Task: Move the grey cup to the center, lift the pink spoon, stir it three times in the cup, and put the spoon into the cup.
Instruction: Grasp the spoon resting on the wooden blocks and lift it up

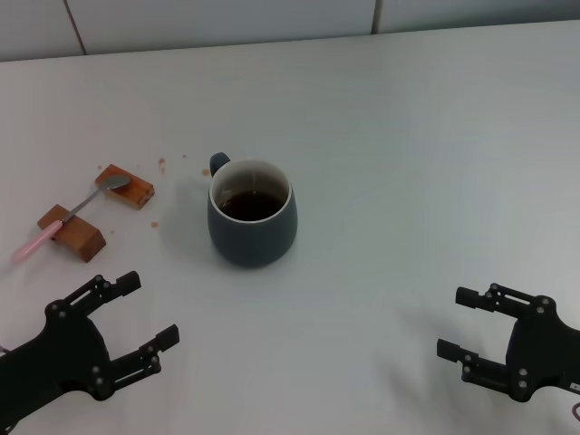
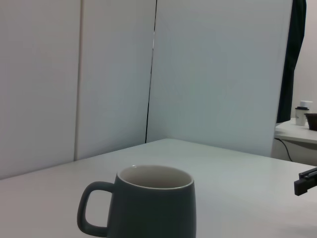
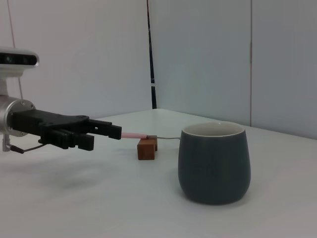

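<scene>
The grey cup [image 1: 252, 216] stands upright left of the table's middle, with dark brown liquid inside and its handle toward the far left. It also shows in the left wrist view [image 2: 148, 203] and the right wrist view [image 3: 214, 162]. The pink spoon [image 1: 68, 216] lies across two brown wooden blocks to the cup's left, its metal bowl on the far block. My left gripper [image 1: 149, 313] is open and empty at the near left, short of the cup and the spoon. My right gripper [image 1: 456, 324] is open and empty at the near right.
Two brown wooden blocks [image 1: 125, 186] [image 1: 72, 231] carry the spoon. A few brown crumbs [image 1: 162, 164] lie on the white table [image 1: 408, 163] near them. A white wall panel runs along the table's far edge.
</scene>
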Tool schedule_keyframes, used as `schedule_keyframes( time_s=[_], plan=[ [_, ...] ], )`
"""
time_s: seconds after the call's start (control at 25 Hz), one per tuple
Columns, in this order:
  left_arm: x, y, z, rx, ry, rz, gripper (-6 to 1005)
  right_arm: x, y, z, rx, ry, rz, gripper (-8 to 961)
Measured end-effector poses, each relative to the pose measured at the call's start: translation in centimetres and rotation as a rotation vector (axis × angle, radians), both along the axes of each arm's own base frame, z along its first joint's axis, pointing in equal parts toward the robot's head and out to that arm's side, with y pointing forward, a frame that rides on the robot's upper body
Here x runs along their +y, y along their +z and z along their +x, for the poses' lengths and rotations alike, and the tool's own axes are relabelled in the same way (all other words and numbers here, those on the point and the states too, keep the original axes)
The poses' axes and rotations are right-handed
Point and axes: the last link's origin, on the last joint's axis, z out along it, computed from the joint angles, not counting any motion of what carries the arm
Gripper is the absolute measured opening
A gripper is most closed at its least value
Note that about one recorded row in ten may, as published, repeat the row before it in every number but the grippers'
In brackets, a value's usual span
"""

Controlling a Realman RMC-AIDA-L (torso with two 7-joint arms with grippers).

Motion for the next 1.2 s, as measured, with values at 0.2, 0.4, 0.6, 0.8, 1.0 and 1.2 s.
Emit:
schedule_keyframes(
  time_s=[0.2,0.4,0.6,0.8,1.0,1.2],
  plan=[
    [0.0,0.0,0.0,-0.002,-0.001,0.001,841,0.0,0.0,0.0,0.001,-0.002,0.000,704],
    [0.8,2.0,0.8,-0.204,0.087,0.045,841,0.0,0.0,0.0,0.004,-0.005,0.003,704],
    [2.7,5.7,0.7,-0.492,0.269,0.034,840,0.0,0.0,0.0,0.006,-0.004,0.003,704],
    [5.3,8.8,-0.7,-0.720,0.512,-0.041,841,0.0,0.0,-0.1,0.012,-0.005,0.003,704],
    [7.2,9.8,-4.0,-0.833,0.865,-0.100,841,0.1,0.0,-0.1,0.015,-0.008,0.004,704],
    [7.2,10.1,-5.2,-0.883,1.008,-0.170,841,0.2,-0.1,-0.2,0.016,-0.007,0.005,704]
  ],
)
